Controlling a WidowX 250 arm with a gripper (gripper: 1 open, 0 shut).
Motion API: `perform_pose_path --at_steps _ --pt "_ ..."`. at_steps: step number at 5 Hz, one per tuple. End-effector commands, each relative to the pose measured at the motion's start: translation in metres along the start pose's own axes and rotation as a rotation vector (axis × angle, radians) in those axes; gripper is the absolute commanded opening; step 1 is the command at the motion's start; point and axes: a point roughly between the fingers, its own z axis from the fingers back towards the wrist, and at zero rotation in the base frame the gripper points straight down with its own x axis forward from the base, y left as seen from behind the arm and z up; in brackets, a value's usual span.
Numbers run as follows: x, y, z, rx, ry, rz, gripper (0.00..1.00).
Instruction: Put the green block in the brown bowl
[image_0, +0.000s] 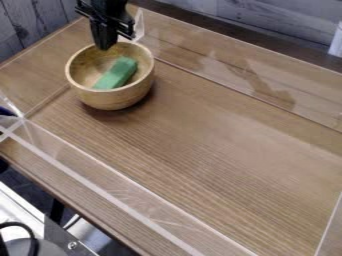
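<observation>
The green block (118, 72) lies inside the brown bowl (91, 92), slanted against its pale interior. The bowl stands on the wooden table at the upper left. My gripper (106, 44) hangs just above the bowl's far rim, black fingers pointing down and pressed together, with nothing between them. It does not touch the block.
The wooden tabletop (201, 140) is ringed by low clear walls, one along the near left edge (54, 150). A grey surface runs along the back, and dark cables lie below the table at the lower left.
</observation>
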Motion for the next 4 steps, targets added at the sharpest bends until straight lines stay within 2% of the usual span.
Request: perform_pose_path --at_steps 1,2,4 --pt "0.007 0.014 0.037 0.064 -0.087 0.030 0.00" --pt "0.001 0.017 0.037 0.074 -0.078 0.048 0.00" --pt "0.002 0.022 0.021 -0.008 -0.134 -0.033 0.00"
